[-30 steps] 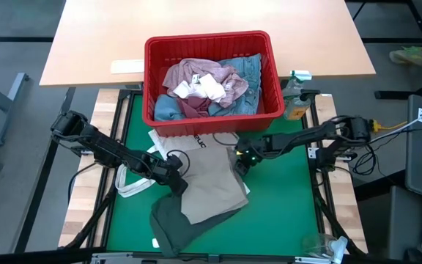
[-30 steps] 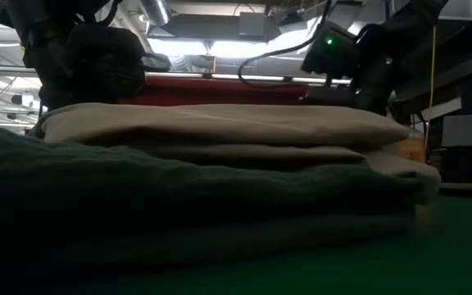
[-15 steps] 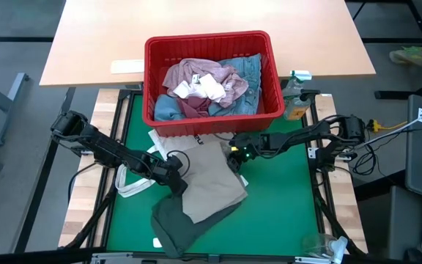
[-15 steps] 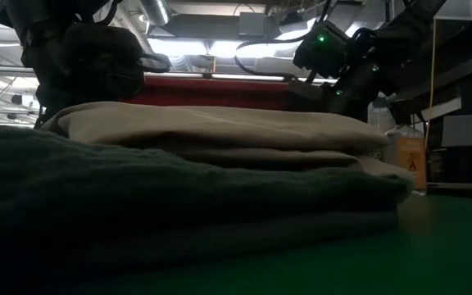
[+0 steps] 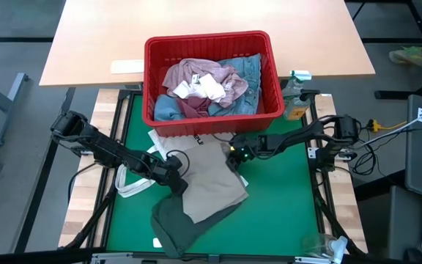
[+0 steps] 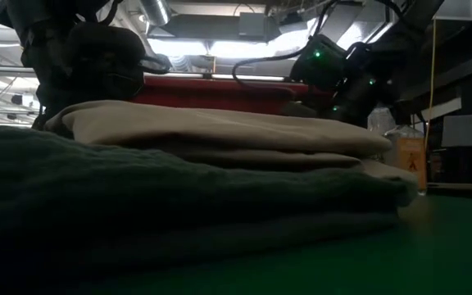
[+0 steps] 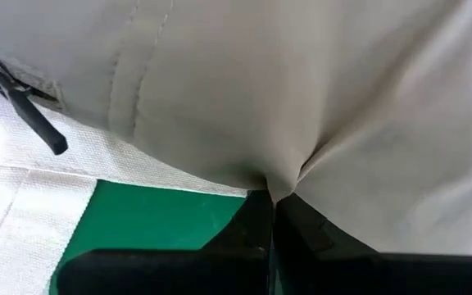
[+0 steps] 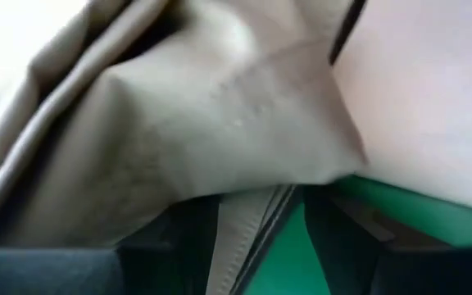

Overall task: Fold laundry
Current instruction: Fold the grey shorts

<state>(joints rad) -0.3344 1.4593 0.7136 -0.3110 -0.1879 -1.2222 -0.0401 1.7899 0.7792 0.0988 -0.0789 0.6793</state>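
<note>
Left gripper (image 5: 173,178) pinched tight on left edge of beige trousers (image 5: 215,180), mid green mat (image 5: 284,198). Right gripper (image 5: 233,156) at trousers' far right corner, fingers part open, fabric bunched between them; firm hold unclear. Trousers folded over, lying on dark green top (image 5: 168,224). Still unfolded in red basket (image 5: 211,117): pink top (image 5: 196,81), jeans (image 5: 249,70), white socks (image 5: 204,88). Judged early, most remains.

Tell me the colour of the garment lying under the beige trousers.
Dark green top, clearest in the high view.
</note>
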